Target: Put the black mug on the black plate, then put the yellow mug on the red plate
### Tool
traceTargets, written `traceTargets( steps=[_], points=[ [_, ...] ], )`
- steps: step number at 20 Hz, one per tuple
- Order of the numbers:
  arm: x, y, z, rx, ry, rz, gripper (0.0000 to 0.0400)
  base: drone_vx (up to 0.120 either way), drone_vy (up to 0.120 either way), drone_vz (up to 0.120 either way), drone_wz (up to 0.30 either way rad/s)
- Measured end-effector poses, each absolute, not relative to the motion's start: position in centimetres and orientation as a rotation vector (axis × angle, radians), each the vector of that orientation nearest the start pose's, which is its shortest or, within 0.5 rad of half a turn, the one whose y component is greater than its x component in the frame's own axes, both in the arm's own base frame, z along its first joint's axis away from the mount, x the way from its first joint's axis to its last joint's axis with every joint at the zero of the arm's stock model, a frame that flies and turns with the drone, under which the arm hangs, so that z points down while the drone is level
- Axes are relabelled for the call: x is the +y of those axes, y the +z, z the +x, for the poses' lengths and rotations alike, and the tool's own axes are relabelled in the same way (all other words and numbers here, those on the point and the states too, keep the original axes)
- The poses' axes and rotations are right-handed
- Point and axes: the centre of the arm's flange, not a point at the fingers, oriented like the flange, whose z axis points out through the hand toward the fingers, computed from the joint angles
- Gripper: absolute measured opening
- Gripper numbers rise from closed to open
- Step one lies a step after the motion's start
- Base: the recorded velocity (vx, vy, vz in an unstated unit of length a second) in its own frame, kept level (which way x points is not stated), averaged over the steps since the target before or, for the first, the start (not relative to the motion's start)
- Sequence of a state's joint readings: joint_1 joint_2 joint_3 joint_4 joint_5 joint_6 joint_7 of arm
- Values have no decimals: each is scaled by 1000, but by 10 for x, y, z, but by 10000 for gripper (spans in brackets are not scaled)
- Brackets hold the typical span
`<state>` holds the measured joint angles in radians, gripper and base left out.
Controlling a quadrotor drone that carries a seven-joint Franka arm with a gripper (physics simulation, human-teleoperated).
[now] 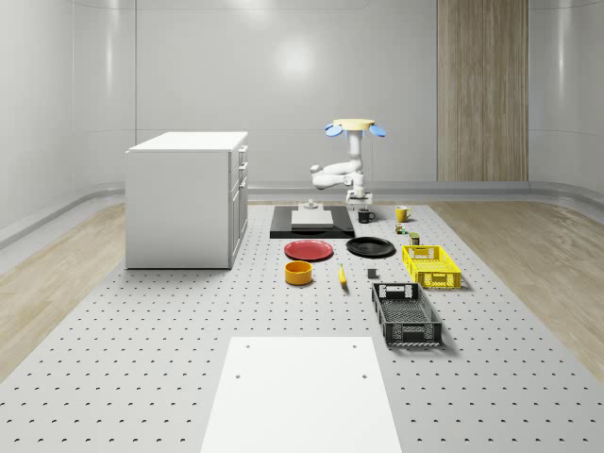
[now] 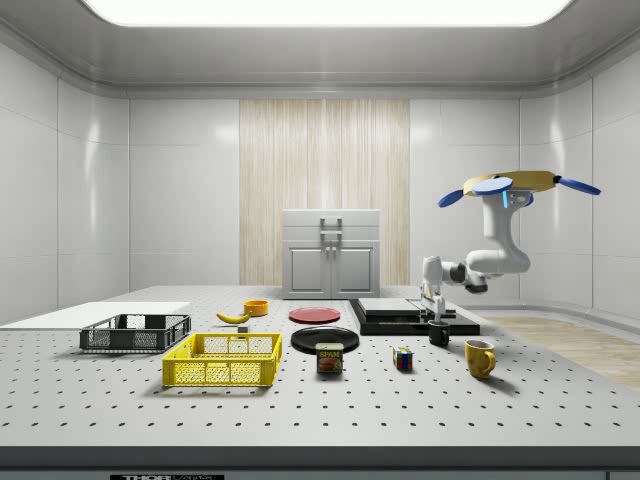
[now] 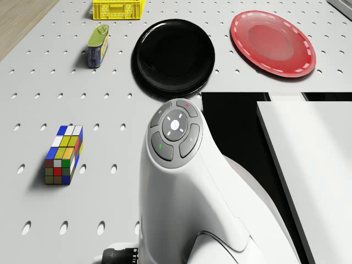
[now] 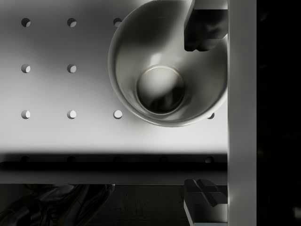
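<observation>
I see drone (image 1: 355,125) hovering above far end of counter (image 1: 189,321), arm reaching down. End effector (image 2: 435,318) directly over black mug (image 2: 439,334), fingers (image 4: 203,28) spread, one inside rim, nothing gripped. Mug upright on counter, just beside dark slab (image 1: 311,225). Yellow mug (image 2: 479,358) stands nearby. Black plate (image 3: 175,56) and red plate (image 3: 273,43) side by side, both bare.
</observation>
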<state>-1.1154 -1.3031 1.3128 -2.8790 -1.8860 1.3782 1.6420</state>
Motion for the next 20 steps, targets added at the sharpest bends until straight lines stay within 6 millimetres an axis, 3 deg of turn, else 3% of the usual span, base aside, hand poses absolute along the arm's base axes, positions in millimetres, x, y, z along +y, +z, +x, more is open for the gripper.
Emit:
traceTargets(
  steps=[10,19,20],
  points=[
    [0,518,300,-2,785,1,400,0,0,0,0],
    [3,524,297,-2,785,1,400,0,0,0,0],
    [3,524,297,-2,785,1,377,0,0,0,0]
  ],
)
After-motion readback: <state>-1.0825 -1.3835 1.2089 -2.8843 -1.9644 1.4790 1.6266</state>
